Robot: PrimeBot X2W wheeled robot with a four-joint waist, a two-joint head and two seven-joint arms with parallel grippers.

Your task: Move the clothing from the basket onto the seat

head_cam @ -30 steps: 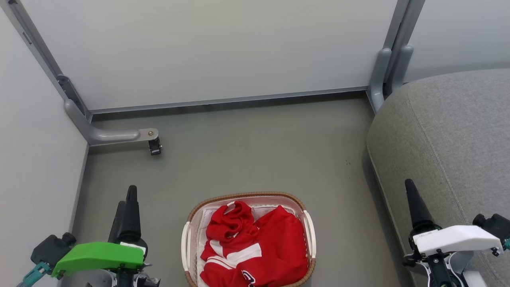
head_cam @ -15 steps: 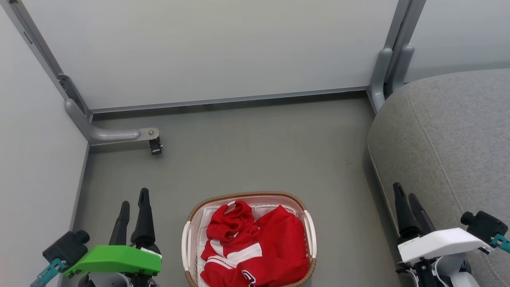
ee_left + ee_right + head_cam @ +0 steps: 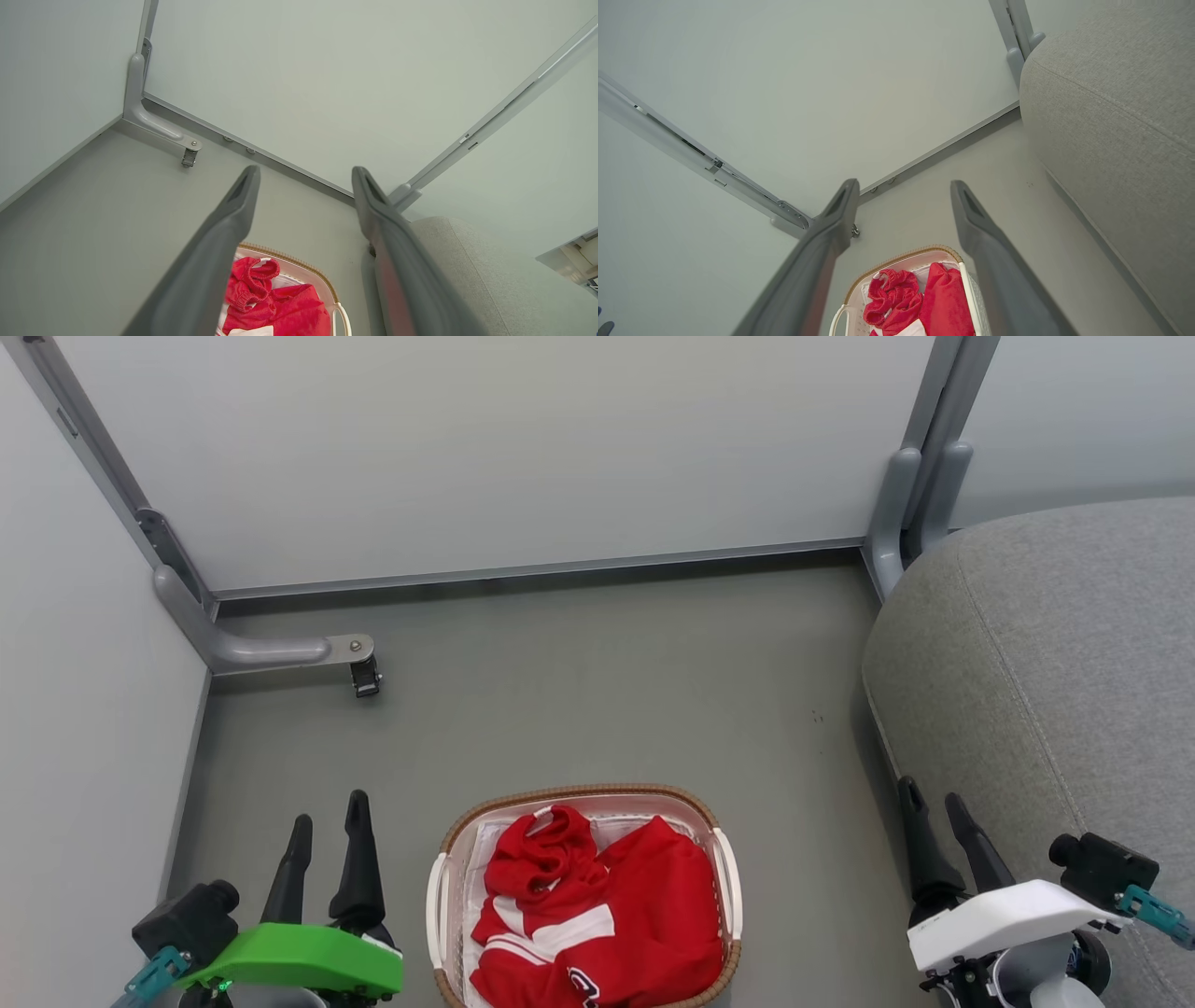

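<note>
Starting with the left gripper (image 3: 329, 810): both dark fingers (image 3: 358, 859) are spread wide with nothing between them, pointing up over the grey floor (image 3: 597, 691). Up and a bit to its left is a grey metal foot (image 3: 271, 653) of the partition wall (image 3: 485, 457), with a little black caster (image 3: 364, 679) at the tip.

Just to the right of that gripper sits the basket (image 3: 579, 792), with a brown woven rim and white handles, on the floor between the two grippers. The clothing (image 3: 607, 905) is all piled inside it. It's red with white stripes, a bit of lettering peeks out at the bottom, and the white liner (image 3: 481, 859) shows around it. In the left wrist view the red fabric sits low down between the fingers.

Moving right past the basket, the right gripper (image 3: 930, 792) is also fully released and empty, fingers leaning slightly leftward. The seat (image 3: 1055, 663) is right beside it on its right, a big grey cushion with a stitched seam. In the head view the fingers overlap the seat's edge, and I can't tell if they actually touch it.
</note>
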